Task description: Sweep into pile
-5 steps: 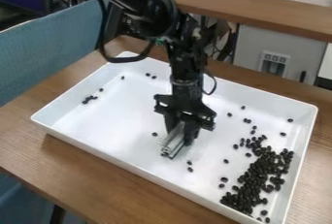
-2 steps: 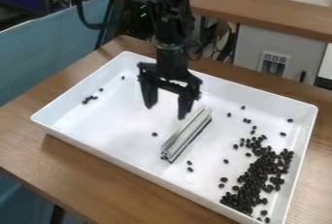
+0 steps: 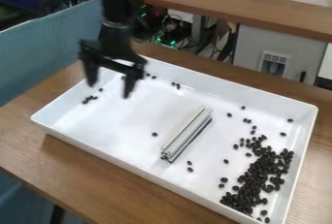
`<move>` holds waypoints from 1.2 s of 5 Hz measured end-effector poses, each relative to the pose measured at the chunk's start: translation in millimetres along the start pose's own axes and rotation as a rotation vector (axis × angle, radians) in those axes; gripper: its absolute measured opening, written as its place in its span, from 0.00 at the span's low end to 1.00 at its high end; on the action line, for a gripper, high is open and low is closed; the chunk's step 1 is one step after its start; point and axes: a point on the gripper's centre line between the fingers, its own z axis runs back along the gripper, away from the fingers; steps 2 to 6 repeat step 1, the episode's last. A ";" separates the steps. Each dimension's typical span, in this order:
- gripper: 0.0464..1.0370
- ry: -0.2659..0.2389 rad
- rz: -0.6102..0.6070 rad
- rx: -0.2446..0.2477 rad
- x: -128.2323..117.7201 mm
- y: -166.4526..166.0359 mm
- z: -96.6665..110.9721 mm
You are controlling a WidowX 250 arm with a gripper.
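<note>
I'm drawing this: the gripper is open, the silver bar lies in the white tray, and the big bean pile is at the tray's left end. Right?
Almost. The camera view shows the big bean pile at the right end of the white tray, not left. The gripper is open, and the silver bar lies in the tray.

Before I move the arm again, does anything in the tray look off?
Nothing looks damaged or spilled outside the tray. Stray beans lie far from the main pile, beyond the metal bar.
</note>
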 end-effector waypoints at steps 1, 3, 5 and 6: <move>0.96 -0.070 0.064 0.003 -17.3 28.8 22.5; 0.96 -0.070 0.064 0.003 -17.3 28.8 22.5; 0.96 -0.070 0.064 0.003 -17.3 28.8 22.5; 0.96 -0.070 0.064 0.003 -17.3 28.8 22.5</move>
